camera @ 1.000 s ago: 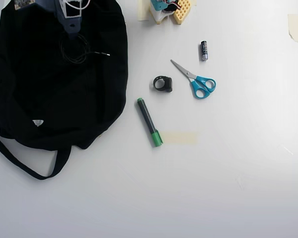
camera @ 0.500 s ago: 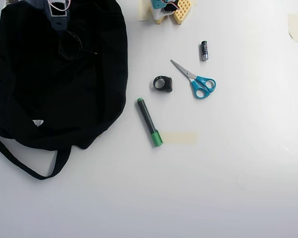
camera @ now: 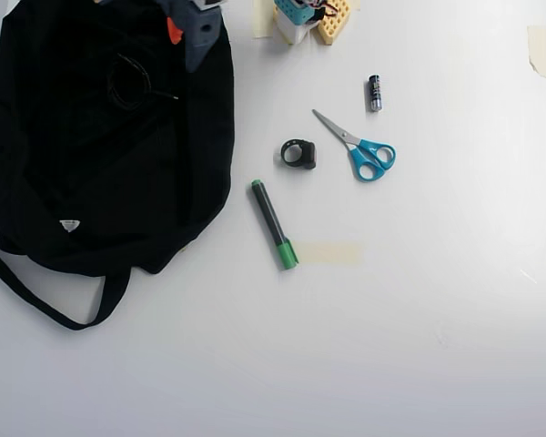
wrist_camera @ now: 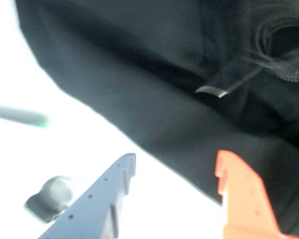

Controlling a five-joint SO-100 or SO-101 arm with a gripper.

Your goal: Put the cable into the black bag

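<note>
One big black bag point(camera: 91, 173) lies on the left part of the white table point(camera: 419, 319) in the overhead view, and it is the biggest thing we can see. On top of the bag, near its upper end, we see the cable point(camera: 130, 83) wound in a small loose ring, with its short plug end sticking out to the right. In the wrist view the cable point(wrist_camera: 281, 47) shows at the top right, resting on the dark cloth, and its plug tip looks a bit blurry. The gripper point(camera: 189, 41) hangs over the upper right edge of the bag in the overhead view, just beside the cable but not touching it. In the wrist view the gripper point(wrist_camera: 172, 172) comes in from the bottom, with one gray finger and one orange finger. The jaws are partly open and hold nothing. A little white tag point(camera: 69, 225) sits low on the bag, and a long black strap point(camera: 45, 305) loops out below it onto the table. To the right of the bag we see a green marker point(camera: 273, 224) lying next to a strip of tape point(camera: 329, 253). Above the marker sits a small chunky black ring point(camera: 298, 153). Blue scissors point(camera: 359, 148) lie to the right of that ring, and a small battery point(camera: 374, 93) lies above the scissors.
</note>
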